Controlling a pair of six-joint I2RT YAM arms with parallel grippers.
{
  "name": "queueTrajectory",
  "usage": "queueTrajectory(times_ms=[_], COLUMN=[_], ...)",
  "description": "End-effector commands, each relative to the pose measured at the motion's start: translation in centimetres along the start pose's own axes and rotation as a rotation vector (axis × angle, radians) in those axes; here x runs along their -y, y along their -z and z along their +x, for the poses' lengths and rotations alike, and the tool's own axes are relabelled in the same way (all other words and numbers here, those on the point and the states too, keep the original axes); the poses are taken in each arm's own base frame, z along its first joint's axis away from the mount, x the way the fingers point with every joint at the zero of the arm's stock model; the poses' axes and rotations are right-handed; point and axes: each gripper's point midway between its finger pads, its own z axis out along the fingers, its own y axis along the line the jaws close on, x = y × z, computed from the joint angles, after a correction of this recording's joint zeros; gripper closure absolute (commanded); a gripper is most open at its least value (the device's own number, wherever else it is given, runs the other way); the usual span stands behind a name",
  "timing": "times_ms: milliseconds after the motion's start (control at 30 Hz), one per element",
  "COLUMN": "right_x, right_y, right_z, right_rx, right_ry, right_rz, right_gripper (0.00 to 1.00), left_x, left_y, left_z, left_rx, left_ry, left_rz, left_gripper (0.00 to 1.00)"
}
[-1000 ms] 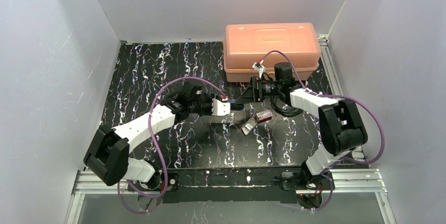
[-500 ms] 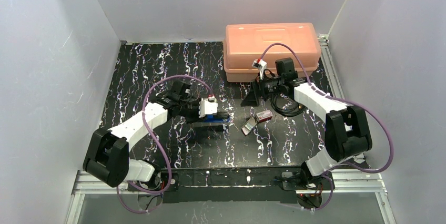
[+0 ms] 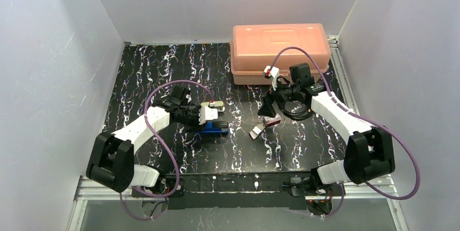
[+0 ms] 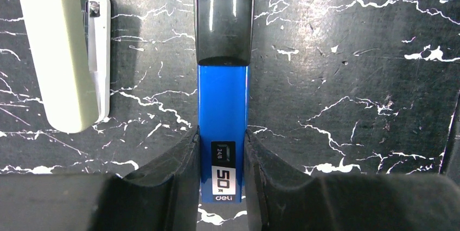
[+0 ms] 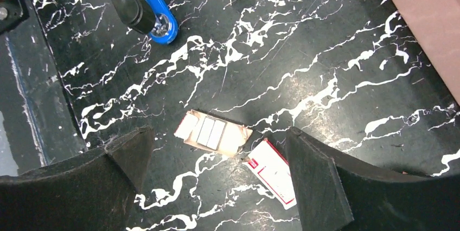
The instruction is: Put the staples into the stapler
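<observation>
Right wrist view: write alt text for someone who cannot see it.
The right gripper, jaws wide open, hangs above a pale tray holding staples on the black marbled table, with a red-and-white box just beside the tray. A blue and black stapler shows at the upper left.

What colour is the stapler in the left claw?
Blue stapler, black at its far end; the left wrist view shows it best.
</observation>
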Motion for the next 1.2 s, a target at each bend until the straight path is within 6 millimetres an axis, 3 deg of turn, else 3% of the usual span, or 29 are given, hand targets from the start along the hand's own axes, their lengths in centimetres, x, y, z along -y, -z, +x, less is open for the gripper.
queueTrajectory(times_ms=[0, 267, 500, 767, 967, 1167], right_x=[-0.1, -0.2, -0.2, 0.2, 0.5, 0.8], right_y=[0.9, 1.0, 0.9, 0.9, 0.9, 0.7], right_z=[1.1, 2.8, 4.4, 4.3, 4.6, 4.9], right_rx=[-0.026, -0.035, -0.041, -0.035, -0.037, -0.044], right_ry=[0.060, 0.078, 0.081, 0.093, 0.090, 0.084], right_rz=[0.037, 0.065, 0.083, 0.102, 0.111, 0.113], right_gripper=[0.03, 0.03, 0.03, 0.03, 0.03, 0.03], left_x=[0.4, 1.3, 1.4, 2.3, 1.8, 1.8], left_y=[0.9, 1.0, 1.1, 0.5, 0.0, -0.7], left_z=[-0.9, 0.6, 0.2, -0.1, 0.5, 1.1], left_rx=[0.055, 0.064, 0.104, 0.143, 0.120, 0.113], left_ry=[-0.025, -0.020, -0.040, -0.037, -0.021, -0.003], left_rz=[0.006, 0.008, 0.002, 0.050, 0.045, 0.045], left_gripper=[1.00, 1.00, 1.00, 1.00, 1.00, 0.94])
